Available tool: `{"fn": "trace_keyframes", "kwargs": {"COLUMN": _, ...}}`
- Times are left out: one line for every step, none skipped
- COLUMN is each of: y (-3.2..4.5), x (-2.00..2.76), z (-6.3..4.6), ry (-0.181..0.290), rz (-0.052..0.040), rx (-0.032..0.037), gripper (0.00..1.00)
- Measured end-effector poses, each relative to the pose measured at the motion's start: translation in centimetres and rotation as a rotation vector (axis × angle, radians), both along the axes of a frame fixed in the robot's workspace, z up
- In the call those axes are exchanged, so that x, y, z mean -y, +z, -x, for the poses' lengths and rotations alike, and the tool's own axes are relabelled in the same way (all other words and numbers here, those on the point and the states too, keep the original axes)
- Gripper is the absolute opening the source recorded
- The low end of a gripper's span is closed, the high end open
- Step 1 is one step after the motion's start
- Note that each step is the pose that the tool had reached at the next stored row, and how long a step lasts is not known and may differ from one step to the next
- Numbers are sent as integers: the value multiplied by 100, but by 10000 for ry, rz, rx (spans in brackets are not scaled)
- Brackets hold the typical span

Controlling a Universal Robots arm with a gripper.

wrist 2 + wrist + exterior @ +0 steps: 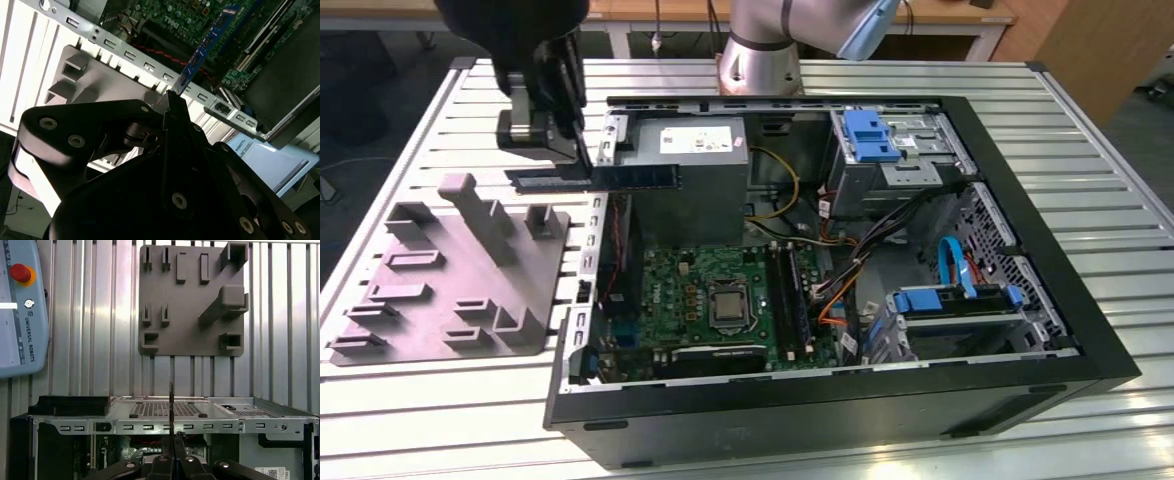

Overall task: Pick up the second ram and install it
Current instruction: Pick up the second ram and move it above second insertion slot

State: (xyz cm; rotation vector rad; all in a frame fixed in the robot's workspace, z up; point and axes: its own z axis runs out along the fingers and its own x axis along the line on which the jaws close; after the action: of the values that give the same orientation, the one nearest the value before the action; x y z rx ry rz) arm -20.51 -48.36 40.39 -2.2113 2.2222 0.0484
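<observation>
The second ram (620,178) was clenched in the claw (564,165), held in the air between the grey fixture (440,290) and the computer case (854,400), over the case's near wall. Pick-up looked done. Seating it in the motherboard (680,290) was not yet done.

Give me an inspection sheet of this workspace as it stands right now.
Surface: slatted metal table, carrying an open computer case.
Job's things: second ram held level above the case's rim, not in a slot of the motherboard.
Clutter: grey fixture beside the case, at the exterior view's left.
Pincer: shut on the second ram.
Cables: coloured wires inside the case.
Surroundings: teach pendant on the table.
</observation>
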Motion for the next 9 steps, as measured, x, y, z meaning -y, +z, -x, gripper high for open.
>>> {"fn": "trace_keyframes", "kwargs": {"y": 0, "x": 0, "z": -36, "ry": 0, "rz": 1, "rx": -1, "gripper": 11}}
{"fn": "trace_keyframes", "kwargs": {"y": -1, "x": 1, "z": -69, "ry": 0, "rz": 0, "rx": 0, "gripper": 11}}
{"fn": "trace_keyframes", "kwargs": {"y": -1, "x": 1, "z": -101, "ry": -1, "rz": 1, "rx": 0, "gripper": 11}}
{"fn": "trace_keyframes", "kwargs": {"y": -1, "x": 2, "z": -134, "ry": 0, "rz": 1, "rx": -1, "gripper": 11}}
{"fn": "trace_keyframes", "kwargs": {"y": -1, "x": 2, "z": -168, "ry": -1, "rz": 1, "rx": -1, "gripper": 11}}
{"fn": "trace_keyframes", "kwargs": {"y": -2, "x": 2, "z": -202, "ry": -1, "rz": 1, "rx": -1, "gripper": 11}}
{"fn": "trace_keyframes", "kwargs": {"y": -2, "x": 2, "z": -236, "ry": 0, "rz": 1, "rx": -1, "gripper": 11}}
{"fn": "trace_keyframes", "kwargs": {"y": -3, "x": 2, "z": -273, "ry": 0, "rz": 1, "rx": -1, "gripper": 11}}
{"fn": "trace_keyframes", "kwargs": {"y": -4, "x": 2, "z": -307, "ry": -1, "rz": 0, "rx": -1, "gripper": 11}}
